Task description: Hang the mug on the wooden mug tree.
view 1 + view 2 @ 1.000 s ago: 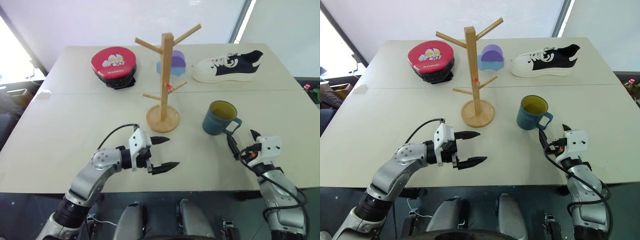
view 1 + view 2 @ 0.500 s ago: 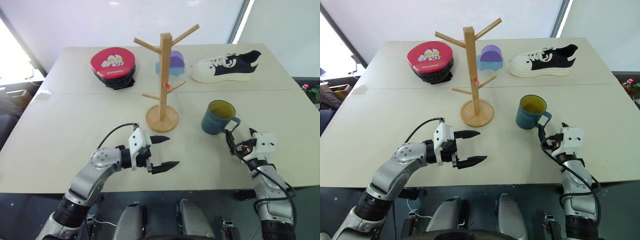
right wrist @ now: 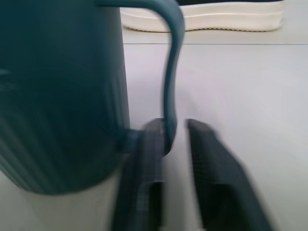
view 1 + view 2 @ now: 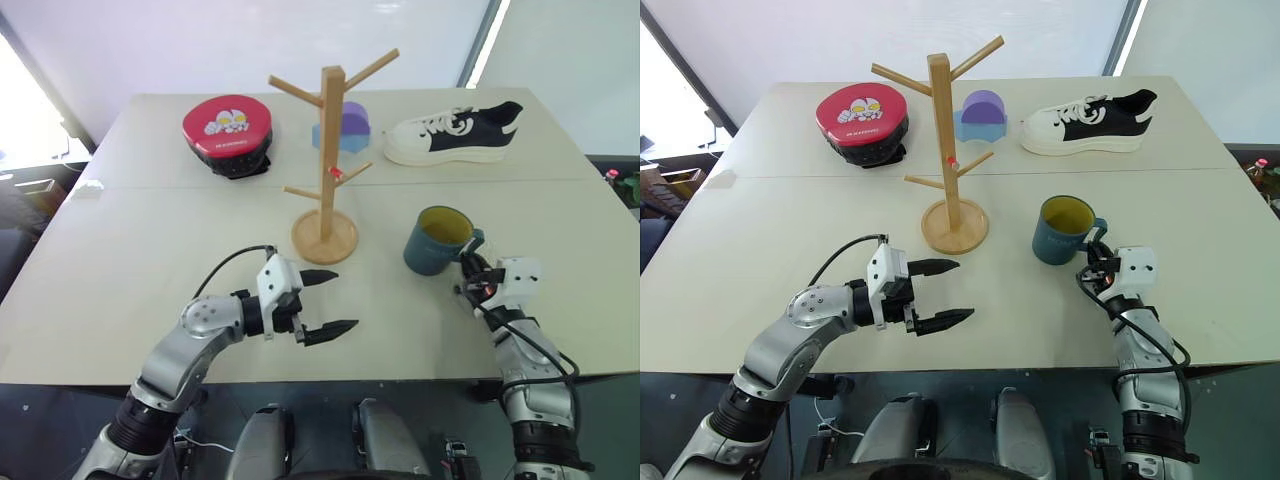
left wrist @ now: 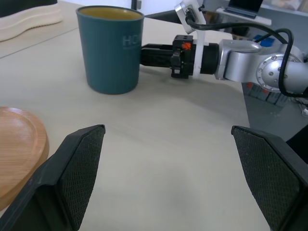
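The teal-blue mug [image 4: 437, 240] with a yellow inside stands on the table to the right of the wooden mug tree [image 4: 328, 150], its loop handle [image 3: 172, 72] turned toward my right arm. My right gripper [image 4: 469, 270] is level at the mug's side and shut on the handle; the right wrist view has one finger [image 3: 144, 173] on each side of the loop. My left gripper [image 4: 330, 300] hovers open and empty near the table's front edge, in front of the tree's round base [image 5: 19, 149] and pointing toward the mug [image 5: 113, 50].
At the back of the table [image 4: 150, 250] lie a red round case [image 4: 228, 130], a purple and blue object [image 4: 352, 125] behind the tree, and a white and black sneaker [image 4: 455, 135]. The table's front edge runs just below both grippers.
My right gripper has moved forward to the mug's handle and gone from open to shut on it. The left arm has stayed still.
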